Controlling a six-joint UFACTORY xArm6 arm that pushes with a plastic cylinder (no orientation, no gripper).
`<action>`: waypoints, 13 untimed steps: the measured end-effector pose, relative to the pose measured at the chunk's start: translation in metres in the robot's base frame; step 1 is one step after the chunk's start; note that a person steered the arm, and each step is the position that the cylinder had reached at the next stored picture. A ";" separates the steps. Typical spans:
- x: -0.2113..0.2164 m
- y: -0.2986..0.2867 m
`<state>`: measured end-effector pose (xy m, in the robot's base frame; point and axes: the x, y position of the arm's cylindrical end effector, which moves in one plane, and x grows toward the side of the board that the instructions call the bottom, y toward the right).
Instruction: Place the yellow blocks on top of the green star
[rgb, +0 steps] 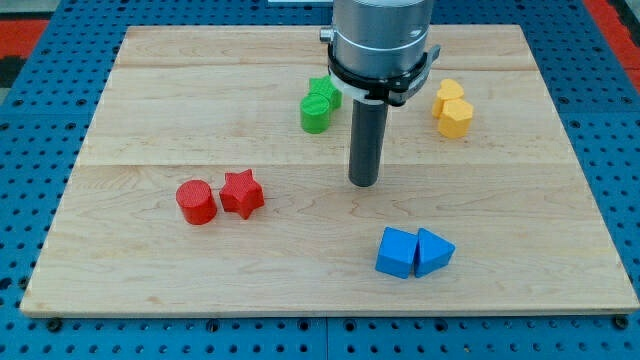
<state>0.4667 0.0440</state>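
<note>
While my tip (364, 183) is resting mid-bench (150, 120), touching nothing, having no claw, yellow blocks (453, 108) sitting right, green star (324, 92) left. Approach step; next, getting behind yellows, pushing leftward.

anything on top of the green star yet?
Nothing visible on the green star; it touches the green cylinder. The arm covers its right edge. Both yellow blocks sit together at the view's right. My tip is below them.

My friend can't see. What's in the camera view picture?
A dark rod's tip rests mid-board on a wooden board, between two green blocks and two yellow blocks. Red cylinder and red star sit left; two blue blocks sit below.
</note>
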 end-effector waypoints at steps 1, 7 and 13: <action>0.000 0.000; -0.165 0.160; -0.235 0.051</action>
<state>0.2314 0.0946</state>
